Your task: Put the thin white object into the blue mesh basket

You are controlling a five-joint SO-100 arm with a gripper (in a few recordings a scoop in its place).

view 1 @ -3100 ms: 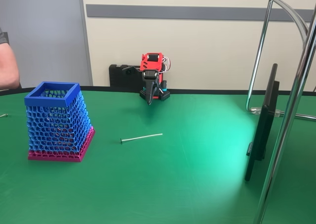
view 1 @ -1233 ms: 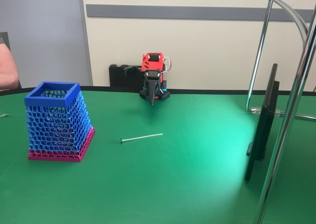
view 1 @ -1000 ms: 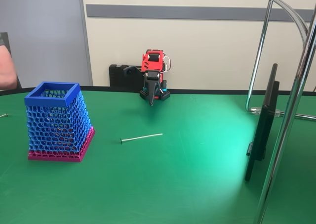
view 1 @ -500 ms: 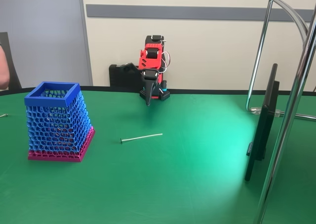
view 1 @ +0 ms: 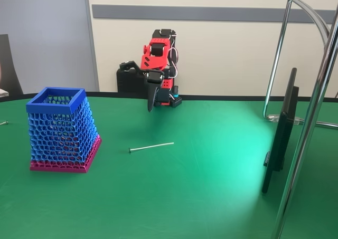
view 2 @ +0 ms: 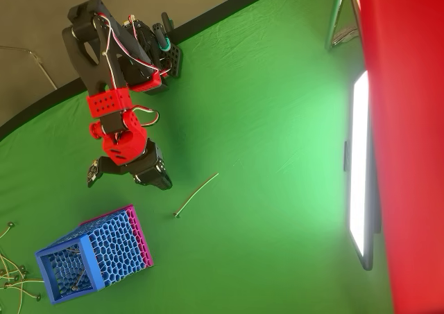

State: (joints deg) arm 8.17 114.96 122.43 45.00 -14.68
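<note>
In the fixed view you see the thin white object (view 1: 151,146) lying flat on the green bench (view 1: 200,191), nearly level across the picture, with its small darker head at the left end. It lies apart from everything else. To its left stands the blue mesh basket (view 1: 62,130), upright, its darker blue rim on top and its magenta band at the base; the stick is well clear of it. Behind the stick, near the far edge of the bench, your red and black arm (view 1: 157,54) is raised, and the gripper (view 1: 151,103) hangs from it pointing down, above the bench and well short of the stick. The jaws look drawn together to a narrow point and carry nothing. A monitor (view 1: 281,131) stands edge-on at the right, beside chrome tubes (view 1: 311,112).

In the overhead view the stick (view 2: 195,195) runs on a slant, head at the lower left, on bare green cloth. The basket (view 2: 94,254) sits toward the lower left corner, with the stick up and to its right, not touching it. The gripper (view 2: 149,177) sits between the arm's base and the basket, just left of the stick and not over it; from here you cannot tell how the jaws stand. Several more thin sticks (view 2: 14,276) lie on the bench at the left edge, beside the basket.
</note>
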